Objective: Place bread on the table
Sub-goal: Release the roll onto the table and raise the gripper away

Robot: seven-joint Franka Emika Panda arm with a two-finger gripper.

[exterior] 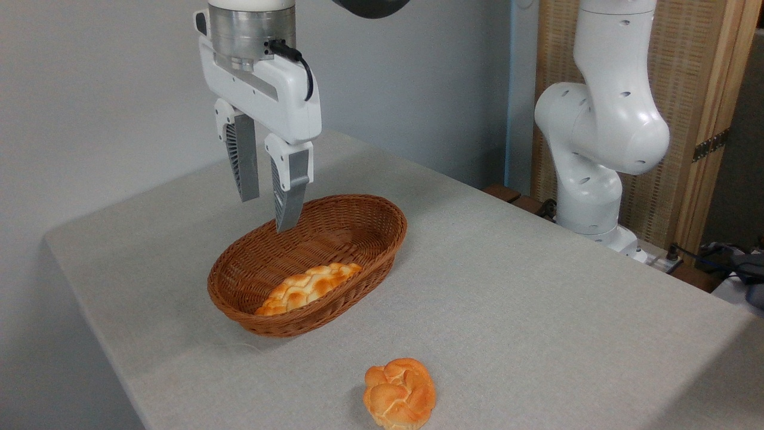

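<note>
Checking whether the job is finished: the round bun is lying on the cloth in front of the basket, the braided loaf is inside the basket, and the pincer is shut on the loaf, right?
Not quite. The pincer holds nothing: it hangs open above the far rim of the basket, as the camera view shows. The rest stands: the round bun lies on the cloth in front of the basket, and the braided loaf is inside it.

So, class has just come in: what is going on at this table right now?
A white robot arm holds its end effector above the far end of a brown wicker basket, fingers apart and gripping nothing. A braided loaf lies inside the basket. The small round bread sits on the table in front of the basket, apart from it, so it is not yet placed in it.
</note>
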